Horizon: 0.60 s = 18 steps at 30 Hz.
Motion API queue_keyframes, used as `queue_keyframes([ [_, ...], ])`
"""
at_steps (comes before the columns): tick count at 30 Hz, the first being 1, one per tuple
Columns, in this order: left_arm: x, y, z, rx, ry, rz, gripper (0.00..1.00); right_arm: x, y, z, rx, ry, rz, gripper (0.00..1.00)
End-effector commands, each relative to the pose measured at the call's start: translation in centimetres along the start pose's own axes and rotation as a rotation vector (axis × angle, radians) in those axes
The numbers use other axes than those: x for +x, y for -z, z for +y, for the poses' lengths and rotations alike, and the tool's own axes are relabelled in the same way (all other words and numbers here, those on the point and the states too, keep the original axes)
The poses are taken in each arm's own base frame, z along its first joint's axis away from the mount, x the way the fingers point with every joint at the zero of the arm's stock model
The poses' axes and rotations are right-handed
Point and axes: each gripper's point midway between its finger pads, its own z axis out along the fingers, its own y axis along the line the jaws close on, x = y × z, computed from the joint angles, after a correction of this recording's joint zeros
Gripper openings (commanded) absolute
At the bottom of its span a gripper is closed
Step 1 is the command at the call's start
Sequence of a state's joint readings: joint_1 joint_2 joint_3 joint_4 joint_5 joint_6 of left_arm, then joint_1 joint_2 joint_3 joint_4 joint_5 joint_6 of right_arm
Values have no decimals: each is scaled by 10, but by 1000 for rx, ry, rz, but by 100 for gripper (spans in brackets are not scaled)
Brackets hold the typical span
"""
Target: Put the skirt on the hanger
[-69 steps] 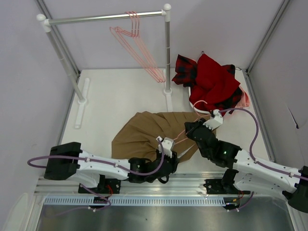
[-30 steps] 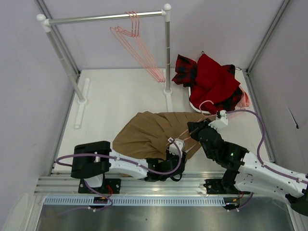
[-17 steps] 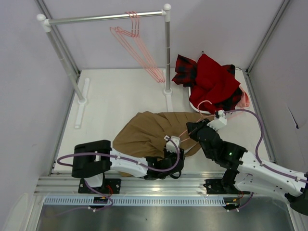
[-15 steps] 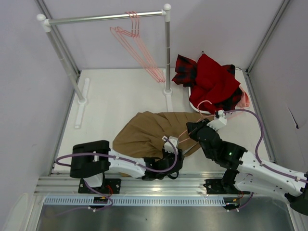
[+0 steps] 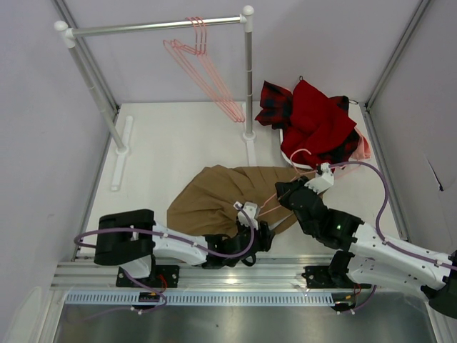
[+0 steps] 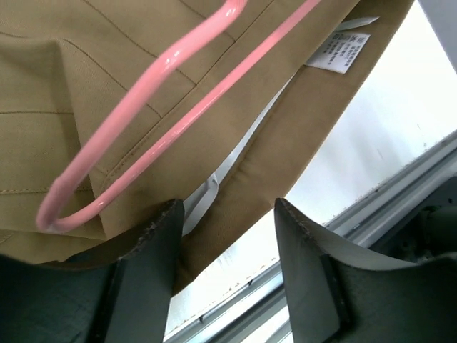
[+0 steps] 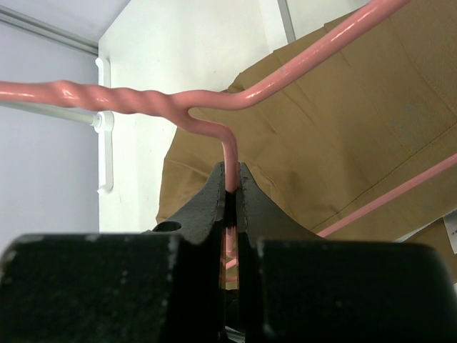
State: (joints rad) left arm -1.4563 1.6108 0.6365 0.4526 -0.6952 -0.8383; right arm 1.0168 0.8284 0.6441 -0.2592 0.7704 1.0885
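The tan skirt (image 5: 214,196) lies crumpled on the table in front of both arms. The pink hanger (image 5: 271,202) lies slanted over its right part. My right gripper (image 5: 283,191) is shut on the hanger (image 7: 214,100), pinching the wire just below the twisted neck, with the skirt (image 7: 343,128) spread beneath. My left gripper (image 5: 264,232) stands open at the skirt's near edge. In the left wrist view its jaws (image 6: 227,214) straddle the waistband edge of the skirt (image 6: 107,43), touching nothing I can see. The hanger's rounded corner (image 6: 57,211) is over the cloth, well away from a white label (image 6: 341,51).
A clothes rack (image 5: 157,27) with more pink hangers (image 5: 207,64) stands at the back left, its post (image 5: 248,71) mid-table. A red garment and plaid cloth pile (image 5: 314,121) lies back right. A metal rail (image 5: 250,275) runs along the near edge.
My left gripper's jaws have spread wider and the left arm has shifted a little to the left along the skirt's near edge. The right gripper keeps its hold on the hanger, barely moving.
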Motion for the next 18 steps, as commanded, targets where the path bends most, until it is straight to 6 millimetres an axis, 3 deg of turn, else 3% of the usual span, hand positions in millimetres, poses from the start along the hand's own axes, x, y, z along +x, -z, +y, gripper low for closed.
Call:
queue_keyframes([
  [1,-30,9,-19,73,68,-69,62,-27,2,19,-22,-65,-78,0],
  [6,-39,35,-30,155,-40,-43,64,-30,2,16,-9,-62,-80,0],
  [7,-34,40,-24,152,-97,-7,65,-30,2,16,-13,-49,-78,0],
  [9,-50,56,-29,200,-149,-12,66,-30,2,15,-9,-52,-77,0],
  [10,-43,62,-20,198,-198,23,66,-30,2,14,-7,-51,-76,0],
  [11,-58,73,-21,221,-210,-2,66,-29,2,15,-9,-51,-69,0],
  [14,-72,89,-12,240,-279,-20,66,-24,2,15,-17,-48,-45,0],
  [15,-89,98,-14,262,-268,-62,66,-21,2,14,-18,-46,-36,0],
  [18,-116,101,-7,289,-285,-117,64,-14,2,12,-26,-51,-10,0],
])
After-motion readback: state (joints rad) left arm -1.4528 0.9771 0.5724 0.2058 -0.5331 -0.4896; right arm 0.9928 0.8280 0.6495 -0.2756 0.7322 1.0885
